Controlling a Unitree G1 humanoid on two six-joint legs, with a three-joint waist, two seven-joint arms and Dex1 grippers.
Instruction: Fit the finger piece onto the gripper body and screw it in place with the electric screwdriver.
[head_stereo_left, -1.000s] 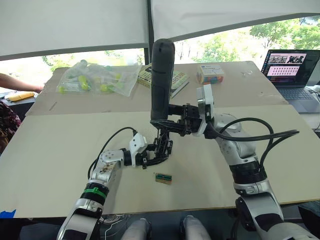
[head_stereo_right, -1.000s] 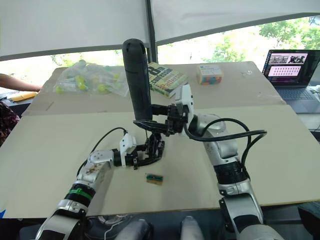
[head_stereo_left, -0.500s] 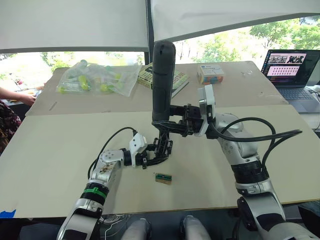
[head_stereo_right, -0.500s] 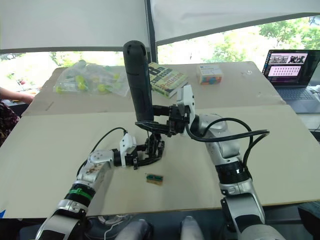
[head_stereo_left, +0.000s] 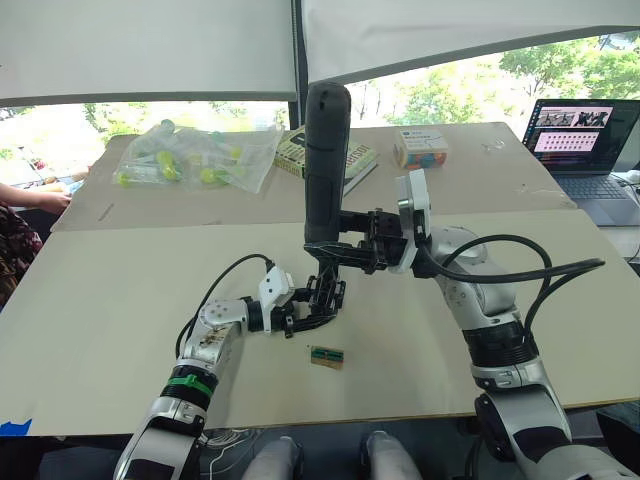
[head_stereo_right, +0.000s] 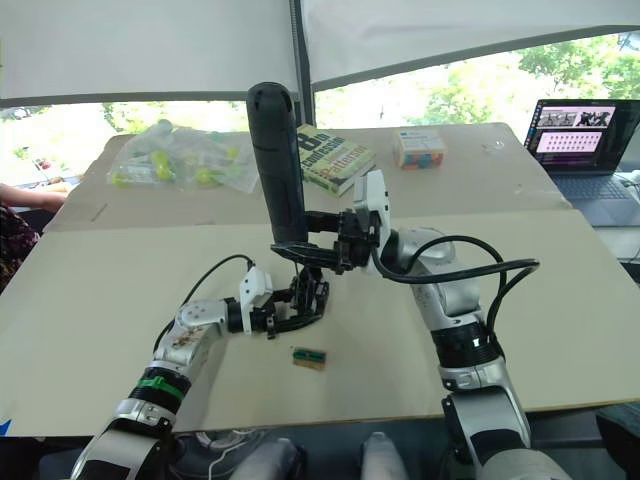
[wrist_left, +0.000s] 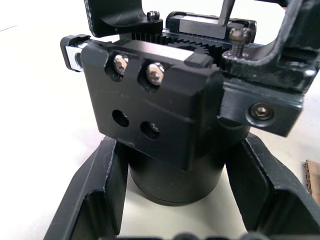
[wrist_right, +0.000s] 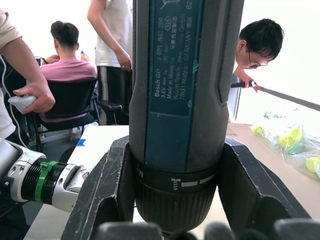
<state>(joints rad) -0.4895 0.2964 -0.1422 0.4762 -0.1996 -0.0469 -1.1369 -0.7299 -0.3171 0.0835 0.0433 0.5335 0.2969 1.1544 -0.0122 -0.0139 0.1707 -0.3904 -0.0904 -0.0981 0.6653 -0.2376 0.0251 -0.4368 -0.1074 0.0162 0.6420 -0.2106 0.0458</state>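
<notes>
My right gripper (head_stereo_left: 342, 250) is shut on the electric screwdriver (head_stereo_left: 325, 160), a thick black cylinder held upright with its rounded end on top. Its thin bit (wrist_left: 227, 10) points down onto the gripper body (head_stereo_left: 322, 298), which stands on the table. My left gripper (head_stereo_left: 310, 314) is shut on the body's round dark base (wrist_left: 175, 175), one finger (wrist_left: 95, 190) on each side. The finger piece (wrist_left: 272, 60) sits on the body's toothed rail. A screw (wrist_left: 240, 37) stands proud of it, just beside the bit. The right wrist view has the screwdriver's collar (wrist_right: 172, 195) between the fingers (wrist_right: 107, 190).
A small green-and-brown block (head_stereo_left: 326, 355) lies in front of the gripper body. At the back of the table (head_stereo_left: 110, 290) are a bag of yellow-green items (head_stereo_left: 190, 158), a book (head_stereo_left: 350, 158) and a small box (head_stereo_left: 420, 148). A laptop (head_stereo_left: 585, 140) stands far right. A person's arm (head_stereo_left: 35, 198) reaches in at far left.
The right arm and screwdriver have shifted very slightly to the right. The person's arm at the far left has moved lower. The left gripper and the gripper body have stayed put.
</notes>
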